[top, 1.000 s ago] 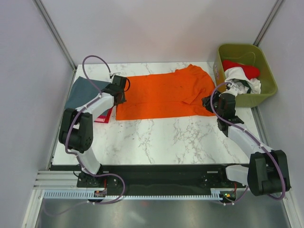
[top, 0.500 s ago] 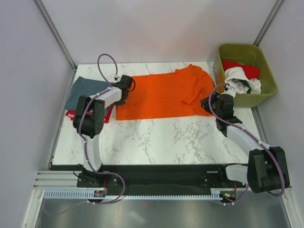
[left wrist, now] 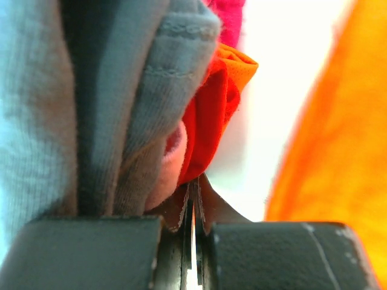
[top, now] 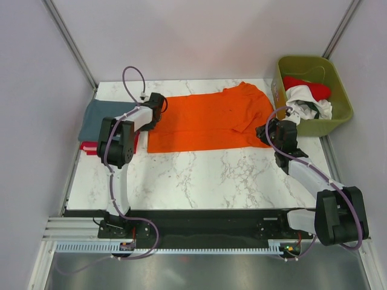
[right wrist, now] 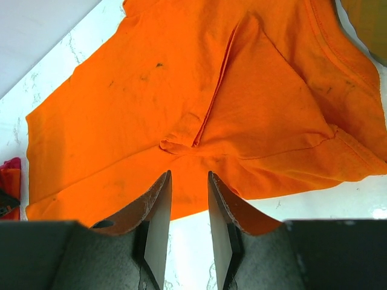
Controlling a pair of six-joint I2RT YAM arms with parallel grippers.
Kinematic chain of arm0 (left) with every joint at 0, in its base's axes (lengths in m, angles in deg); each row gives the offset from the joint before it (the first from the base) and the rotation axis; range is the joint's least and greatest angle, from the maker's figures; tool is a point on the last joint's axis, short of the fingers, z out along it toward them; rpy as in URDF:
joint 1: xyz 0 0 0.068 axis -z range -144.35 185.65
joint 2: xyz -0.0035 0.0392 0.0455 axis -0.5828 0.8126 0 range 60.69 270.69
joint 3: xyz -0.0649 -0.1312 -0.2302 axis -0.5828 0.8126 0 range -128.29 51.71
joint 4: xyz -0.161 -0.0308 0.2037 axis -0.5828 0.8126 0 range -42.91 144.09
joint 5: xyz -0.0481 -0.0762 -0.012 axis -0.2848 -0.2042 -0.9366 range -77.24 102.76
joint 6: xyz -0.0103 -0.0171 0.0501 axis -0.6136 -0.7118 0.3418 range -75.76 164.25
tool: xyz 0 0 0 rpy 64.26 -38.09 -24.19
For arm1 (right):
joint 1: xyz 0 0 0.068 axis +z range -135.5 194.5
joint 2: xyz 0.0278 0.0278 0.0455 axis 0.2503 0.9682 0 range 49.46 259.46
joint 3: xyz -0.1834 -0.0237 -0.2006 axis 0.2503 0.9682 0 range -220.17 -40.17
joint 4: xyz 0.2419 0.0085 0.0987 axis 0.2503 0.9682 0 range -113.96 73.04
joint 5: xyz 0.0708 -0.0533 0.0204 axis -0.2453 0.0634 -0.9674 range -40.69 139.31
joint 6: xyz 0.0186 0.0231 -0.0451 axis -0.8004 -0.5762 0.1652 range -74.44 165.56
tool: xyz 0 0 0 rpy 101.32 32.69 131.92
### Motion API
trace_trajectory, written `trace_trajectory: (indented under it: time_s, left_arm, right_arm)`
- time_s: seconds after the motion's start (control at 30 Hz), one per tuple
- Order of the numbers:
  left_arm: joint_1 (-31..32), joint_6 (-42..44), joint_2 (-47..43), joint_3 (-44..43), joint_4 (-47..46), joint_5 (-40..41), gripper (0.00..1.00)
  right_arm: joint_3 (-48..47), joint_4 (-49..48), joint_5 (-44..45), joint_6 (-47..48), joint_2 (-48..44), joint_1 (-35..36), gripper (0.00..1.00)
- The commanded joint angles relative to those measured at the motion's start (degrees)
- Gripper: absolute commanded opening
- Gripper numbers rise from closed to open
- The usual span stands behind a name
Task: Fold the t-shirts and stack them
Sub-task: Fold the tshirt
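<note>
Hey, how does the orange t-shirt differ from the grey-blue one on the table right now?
The orange t-shirt lies spread wide across the marble table; the grey-blue t-shirt is a smaller folded bundle at its left edge. The orange t-shirt rests straight on the marble, while the grey-blue t-shirt sits on a red t-shirt. Both are plain, with no print showing.

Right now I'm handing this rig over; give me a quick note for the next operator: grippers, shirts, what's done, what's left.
Left gripper: shut, at the left edge of the orange t-shirt; whether it pinches cloth is unclear.
Right gripper: open, empty, over the orange t-shirt's near right edge.
Done: grey-blue t-shirt folded on a red t-shirt, left of the orange one.
Left: fold and stack the orange one, then the second red t-shirt and the white t-shirt in the olive bin.
</note>
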Motion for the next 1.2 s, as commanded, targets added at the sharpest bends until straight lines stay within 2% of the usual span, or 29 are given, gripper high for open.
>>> trace_trajectory:
  time_s: [0.0, 0.07, 0.1, 0.2, 0.23, 0.4, 0.53, 0.7, 0.83, 0.9, 1.0, 1.07, 1.17]
  left_arm:
    - [-3.3, -3.5, -1.9, -0.1, 1.4, 1.2, 0.02]
    - [-3.1, -5.5, -3.9, 0.5, 1.4, -1.3, 0.02]
    - [-3.0, -6.4, -7.3, 1.9, 1.1, -5.3, 0.02]
    - [-0.9, -7.3, -14.2, 8.6, -4.7, -12.4, 0.03]
    - [0.0, -7.7, -19.1, 10.2, -6.0, -12.7, 0.05]
    - [6.0, -9.6, -29.5, 16.3, -7.5, -14.6, 0.15]
    - [8.1, -16.8, -40.1, 24.9, -9.9, -19.7, 0.31]
    - [8.1, -28.3, -50.3, 40.2, -18.1, -27.5, 0.35]
    - [8.1, -36.5, -56.4, 49.1, -25.5, -26.2, 0.48]
    - [8.1, -40.3, -57.2, 51.8, -25.9, -23.4, 0.54]
    - [8.1, -45.9, -55.5, 53.0, -25.2, -19.0, 0.53]
    - [8.1, -51.4, -54.2, 53.5, -23.6, -16.7, 0.48]
    - [8.0, -57.1, -51.9, 54.7, -23.3, -15.6, 0.47]
  right_arm:
    - [0.2, -1.8, 0.8, -0.2, -0.9, 0.3, 0.38]
    - [0.2, -1.7, 0.9, -0.2, -0.9, 0.3, 0.4]
    - [0.2, -1.2, 1.1, -0.2, -1.0, 0.3, 0.41]
    - [0.3, -0.1, 3.1, -0.4, -2.0, 0.3, 0.44]
    - [0.5, -0.1, 3.4, -0.4, -2.7, 0.3, 0.44]
    - [2.5, -0.9, 5.3, -1.4, -4.9, 0.2, 0.47]
    - [3.8, -1.7, 6.4, -2.2, -6.5, 0.3, 0.47]
    - [5.5, -3.3, 6.9, -2.8, -7.6, 0.2, 0.47]
    - [5.9, -4.1, 6.7, -3.2, -7.2, 0.3, 0.47]
    - [6.3, -4.6, 6.6, -3.4, -7.0, 0.2, 0.47]
    - [6.7, -5.2, 6.5, -3.5, -7.0, 0.3, 0.47]
    - [6.9, -5.3, 6.9, -3.5, -7.1, 0.3, 0.47]
    - [7.2, -5.4, 7.0, -3.5, -7.1, 0.2, 0.48]
